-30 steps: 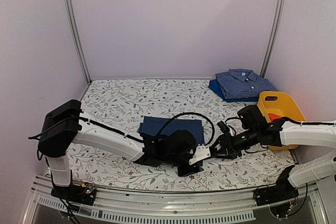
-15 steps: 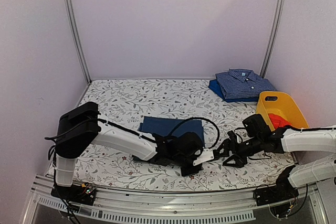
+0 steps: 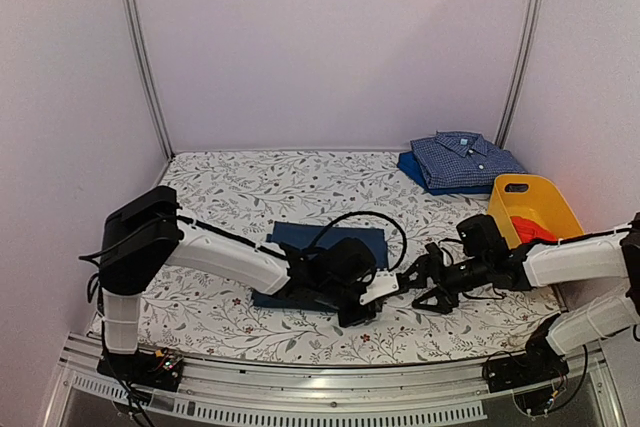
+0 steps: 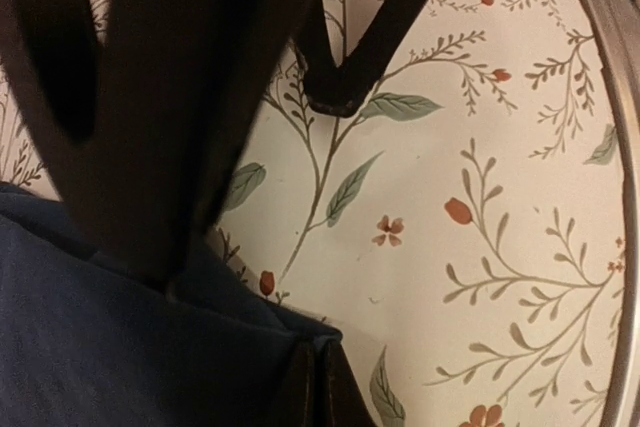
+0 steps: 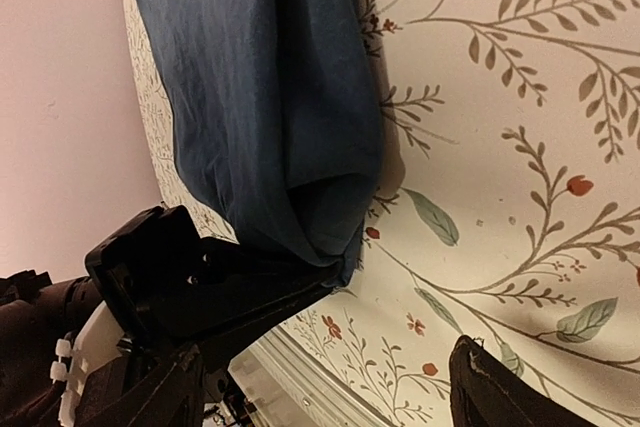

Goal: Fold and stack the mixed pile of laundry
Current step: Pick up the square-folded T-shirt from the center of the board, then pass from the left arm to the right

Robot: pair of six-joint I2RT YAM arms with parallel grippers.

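The navy trousers (image 3: 300, 238) lie folded at the table's (image 3: 230, 187) centre, a little toward 6 o'clock, with their long axis running 9 to 3 o'clock. The left gripper (image 3: 350, 313) is pinched tight on their corner at 5 o'clock. The right gripper (image 3: 418, 285), just beside that corner at 3 o'clock, has its jaws spread wide and holds nothing.

One folded check shirt (image 3: 466, 158) sits at 1 o'clock on one plain blue garment (image 3: 410, 167), its collar pointing to 12. One red-orange cloth (image 3: 530, 230) lies in the one yellow basket (image 3: 545, 197) at 3 o'clock.
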